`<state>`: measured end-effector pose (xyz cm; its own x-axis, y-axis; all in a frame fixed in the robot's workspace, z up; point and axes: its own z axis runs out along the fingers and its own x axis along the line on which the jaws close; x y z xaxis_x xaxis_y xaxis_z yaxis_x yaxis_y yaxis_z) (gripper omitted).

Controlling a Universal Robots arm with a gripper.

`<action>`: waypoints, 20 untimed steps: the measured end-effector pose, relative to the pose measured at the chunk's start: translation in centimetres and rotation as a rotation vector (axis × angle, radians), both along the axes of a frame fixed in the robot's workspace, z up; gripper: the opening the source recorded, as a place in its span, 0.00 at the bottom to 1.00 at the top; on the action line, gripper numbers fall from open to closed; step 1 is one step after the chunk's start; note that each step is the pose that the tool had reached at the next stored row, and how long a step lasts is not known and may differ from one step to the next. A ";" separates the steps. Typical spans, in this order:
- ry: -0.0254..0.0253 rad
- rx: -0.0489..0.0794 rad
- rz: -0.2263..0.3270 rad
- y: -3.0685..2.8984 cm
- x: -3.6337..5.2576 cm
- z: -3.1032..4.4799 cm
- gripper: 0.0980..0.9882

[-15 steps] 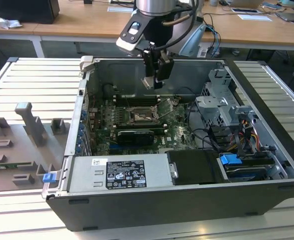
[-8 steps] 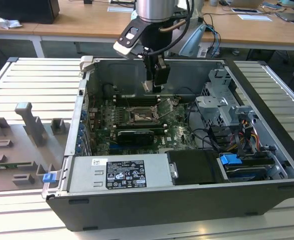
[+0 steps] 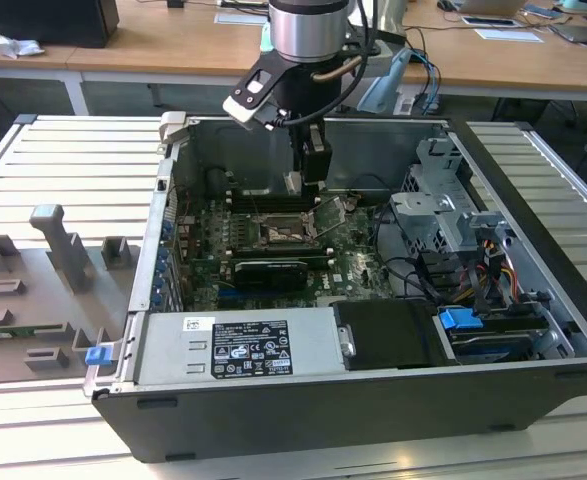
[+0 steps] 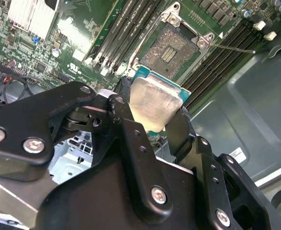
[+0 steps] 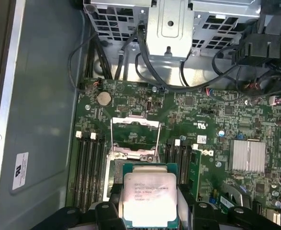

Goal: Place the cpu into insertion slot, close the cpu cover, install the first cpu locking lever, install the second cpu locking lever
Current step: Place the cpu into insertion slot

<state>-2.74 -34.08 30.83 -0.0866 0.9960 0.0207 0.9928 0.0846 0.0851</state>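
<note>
Checking the exterior view, I find the gripper (image 3: pixel 309 178) lowered into the open computer case (image 3: pixel 273 425), hanging over the green motherboard (image 3: pixel 358 265) near the case's far wall. Its two black fingers (image 4: pixel 178 132) pinch the cpu (image 4: pixel 152 103) by opposite edges. In both wrist views the chip sits between them with its pale silver-grey face toward the cameras and its green rim showing along the far side. The cpu is held clear of the board and is not seated. The insertion slot (image 4: pixel 171 48) lies open and bare, its field of contacts exposed inside the metal rim. In the second wrist view the cpu is near the slot but offset from it, with one edge of the chip close to the slot's rim. The cpu cover (image 5: pixel 135 122) is swung up off the slot, its cut-out window plain in the first wrist view. A thin wire locking lever (image 4: pixel 236 49) runs out from a corner of the slot and crosses the long black memory slots (image 4: pixel 126 28), which flank the insertion slot on both sides. A ribbed silver heatsink (image 5: pixel 247 155) sits on the board well apart from the slot.
</note>
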 end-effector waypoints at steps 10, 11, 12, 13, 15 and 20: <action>0.0008 0.000 -0.001 0.00 0.00 -0.33 0.49; 0.0008 0.000 -0.002 0.00 0.00 -0.34 0.49; 0.0008 0.000 -0.005 0.00 0.00 -0.37 0.49; 0.0008 0.000 -0.010 0.00 -0.01 -0.40 0.49; 0.0008 0.000 -0.038 0.00 -0.02 -0.47 0.49; 0.0009 0.000 -0.073 0.00 -0.05 -0.58 0.49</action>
